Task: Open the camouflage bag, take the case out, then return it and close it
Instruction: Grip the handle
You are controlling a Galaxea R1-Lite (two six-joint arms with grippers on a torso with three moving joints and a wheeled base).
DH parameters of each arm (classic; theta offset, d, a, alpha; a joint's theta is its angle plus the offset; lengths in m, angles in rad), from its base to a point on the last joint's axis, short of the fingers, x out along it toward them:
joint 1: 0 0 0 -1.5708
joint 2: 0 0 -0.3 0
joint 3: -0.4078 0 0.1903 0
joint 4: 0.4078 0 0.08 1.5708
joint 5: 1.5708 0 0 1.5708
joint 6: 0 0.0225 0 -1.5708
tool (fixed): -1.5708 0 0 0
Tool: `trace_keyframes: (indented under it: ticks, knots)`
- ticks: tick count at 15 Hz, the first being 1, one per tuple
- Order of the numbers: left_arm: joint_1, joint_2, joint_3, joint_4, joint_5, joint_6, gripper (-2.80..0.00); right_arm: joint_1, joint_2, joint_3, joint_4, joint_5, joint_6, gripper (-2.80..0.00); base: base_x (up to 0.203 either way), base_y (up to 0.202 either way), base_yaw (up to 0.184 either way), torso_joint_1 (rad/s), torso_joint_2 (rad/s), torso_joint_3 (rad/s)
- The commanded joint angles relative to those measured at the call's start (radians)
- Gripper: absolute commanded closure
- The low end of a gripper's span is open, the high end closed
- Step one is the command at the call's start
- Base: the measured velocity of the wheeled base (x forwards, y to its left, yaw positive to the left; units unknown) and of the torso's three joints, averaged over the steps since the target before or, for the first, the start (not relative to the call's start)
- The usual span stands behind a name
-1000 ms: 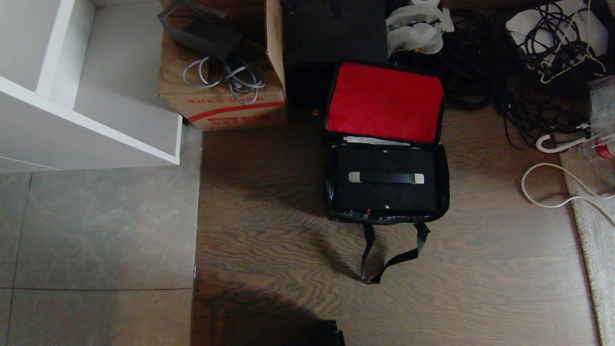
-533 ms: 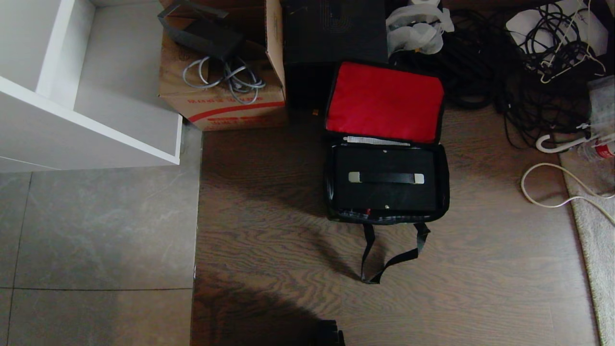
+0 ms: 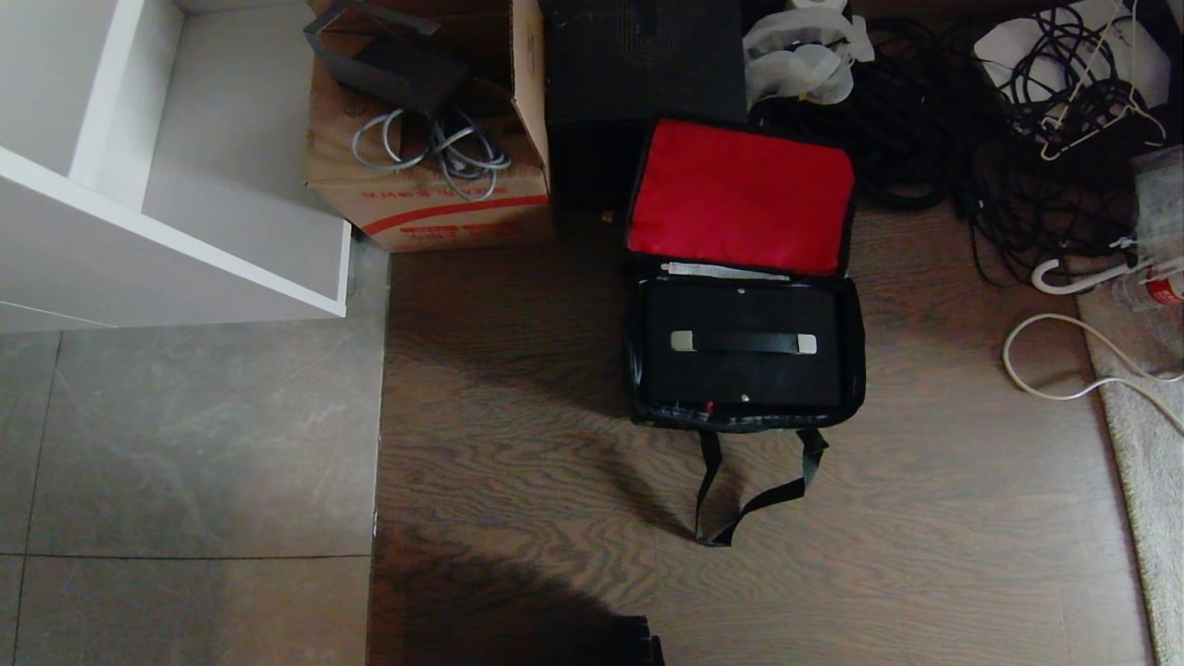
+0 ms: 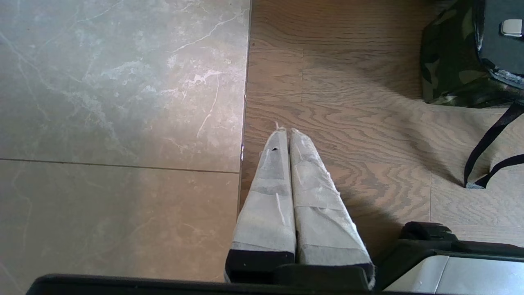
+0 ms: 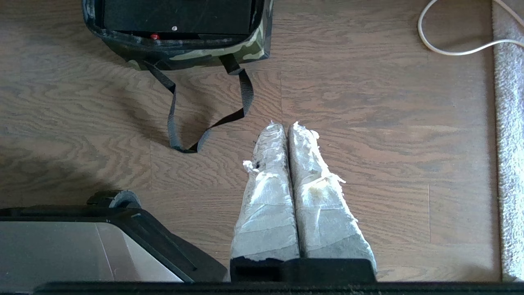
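Observation:
The camouflage bag (image 3: 856, 351) stands open on the wood floor, its red-lined lid (image 3: 740, 196) folded back. Inside it lies the black case (image 3: 740, 379) with its silver-ended handle (image 3: 743, 343) facing up. The bag's black strap (image 3: 740, 513) trails over the floor toward me. Neither arm shows in the head view. My left gripper (image 4: 285, 130) hangs shut and empty above the floor, with the bag (image 4: 446, 69) off to one side. My right gripper (image 5: 285, 125) is also shut and empty, a short way from the bag (image 5: 180, 53) and its strap (image 5: 204, 139).
A cardboard box with a red stripe (image 3: 425, 199) and a taller plain black box (image 3: 638, 83) stand behind the bag. Tangled black cables (image 3: 999, 129) and a white cord (image 3: 1064, 370) lie at the right, beside a rug (image 3: 1147, 444). A white shelf unit (image 3: 166, 185) stands at the left.

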Motion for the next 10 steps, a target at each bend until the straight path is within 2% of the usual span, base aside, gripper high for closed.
trace_keyframes:
  ticks: [1,10]
  knots:
    - [0.0,0.0,0.008,-0.001,0.0,0.0,0.0,-0.001,0.001,0.0,0.0,0.0,0.0,0.0,0.0,0.0,0.0,0.0,0.0,0.0]
    - [0.0,0.0,0.009,-0.001,0.0,0.0,0.0,0.001,0.001,0.0,0.0,0.0,0.0,0.0,0.0,0.0,0.0,0.0,0.0,0.0]
